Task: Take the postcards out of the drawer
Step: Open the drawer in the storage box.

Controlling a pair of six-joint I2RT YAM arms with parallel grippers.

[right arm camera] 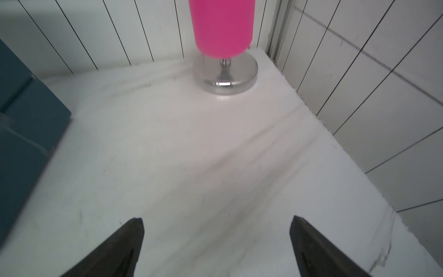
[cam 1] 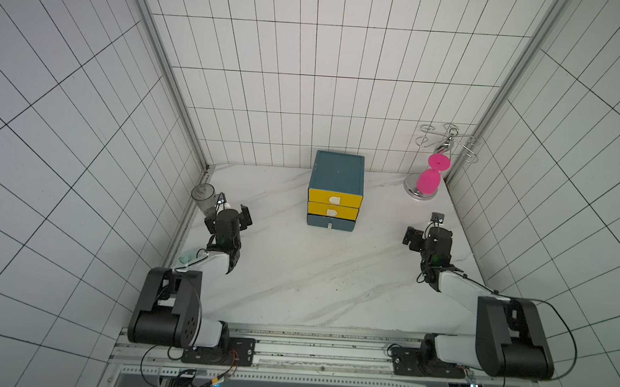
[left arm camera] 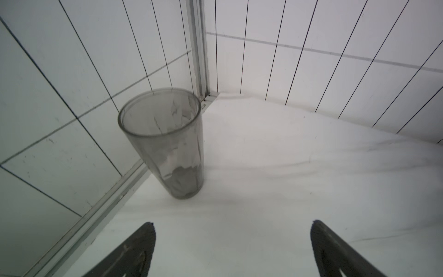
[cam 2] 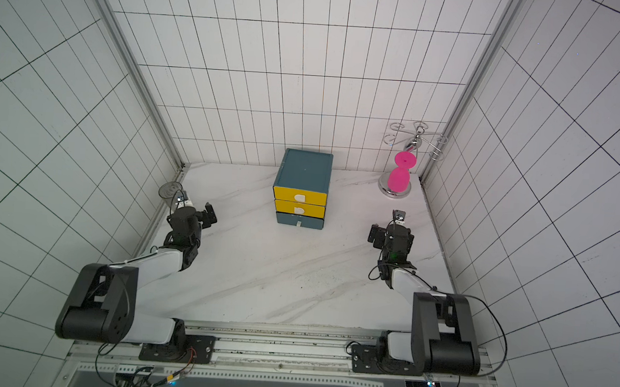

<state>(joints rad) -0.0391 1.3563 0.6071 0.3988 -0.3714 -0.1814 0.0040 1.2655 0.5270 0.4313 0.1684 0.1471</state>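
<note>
On table (cam 1: 296, 274), one cabinet (cam 1: 336, 174), three drawers (cam 1: 348, 212)

In both top views the chest (cam 1: 336, 177) (cam 2: 304, 172) stands at centre frame on the table (cam 1: 296, 274), against the back wall. A glass (cam 1: 203, 199) stands at the table's left edge, mid-left of the frame. The rack (cam 1: 412, 191) stands in the far right corner, with a cup (cam 1: 428, 182) hanging on it. The left gripper (left arm camera: 232, 225) is just before the glass. The right gripper (right arm camera: 217, 220) is before the rack and right of the chest, apart from both.
</note>
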